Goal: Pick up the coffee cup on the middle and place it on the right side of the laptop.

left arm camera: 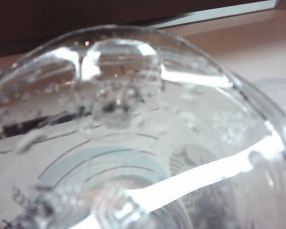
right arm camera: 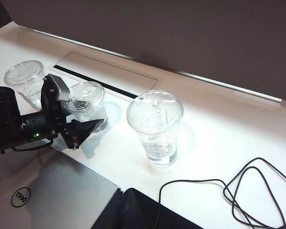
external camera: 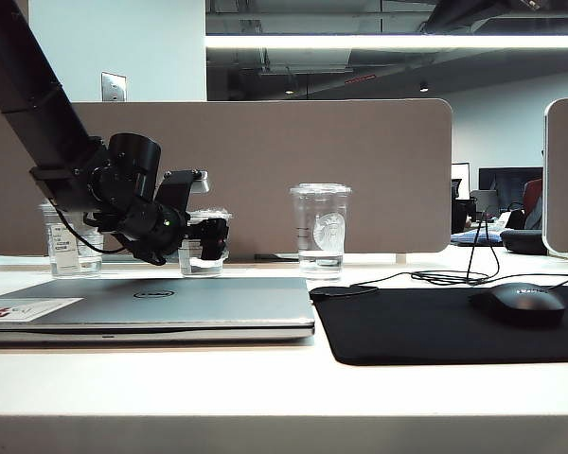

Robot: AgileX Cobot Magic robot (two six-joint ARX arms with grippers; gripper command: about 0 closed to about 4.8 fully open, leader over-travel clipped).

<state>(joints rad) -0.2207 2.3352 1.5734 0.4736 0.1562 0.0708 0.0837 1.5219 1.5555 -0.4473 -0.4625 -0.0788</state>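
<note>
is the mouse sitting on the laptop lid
No, the mouse rests on the black mouse pad to the right of the closed laptop, well apart from it.

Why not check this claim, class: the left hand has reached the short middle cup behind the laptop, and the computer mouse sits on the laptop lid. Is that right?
One detail is wrong. The computer mouse sits on the black mouse pad, not on the laptop lid; the exterior view shows it. The left hand is indeed at the short middle cup.
</note>
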